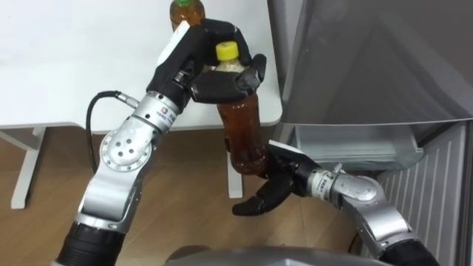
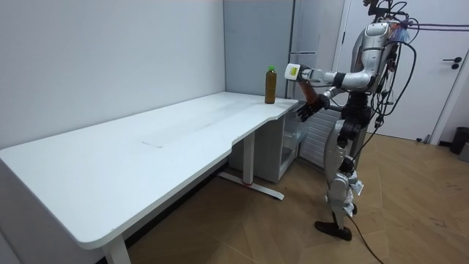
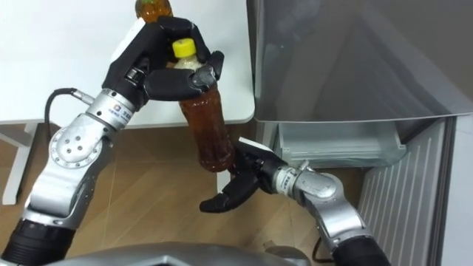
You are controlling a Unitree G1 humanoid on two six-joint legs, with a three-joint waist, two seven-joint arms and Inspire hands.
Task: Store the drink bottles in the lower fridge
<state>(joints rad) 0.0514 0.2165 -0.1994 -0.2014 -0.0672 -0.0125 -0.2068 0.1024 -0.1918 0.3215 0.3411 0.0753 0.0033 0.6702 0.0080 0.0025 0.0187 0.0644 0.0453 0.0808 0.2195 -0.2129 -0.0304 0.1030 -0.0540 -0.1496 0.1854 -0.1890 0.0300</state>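
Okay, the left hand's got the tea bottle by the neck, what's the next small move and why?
Probably close the right hand round the bottle's base. The left hand grips it just under the yellow cap, while the right hand's fingers lie relaxed beneath it, and the open lower fridge lies on the robot's right.

A clear bottle (image 1: 244,133) of amber tea with a yellow cap hangs nearly upright at frame centre. The left hand (image 1: 194,59) grips its neck and its base touches the right hand (image 1: 273,188). A second tea bottle (image 1: 186,12) stands on the bench (image 1: 89,52), top centre.
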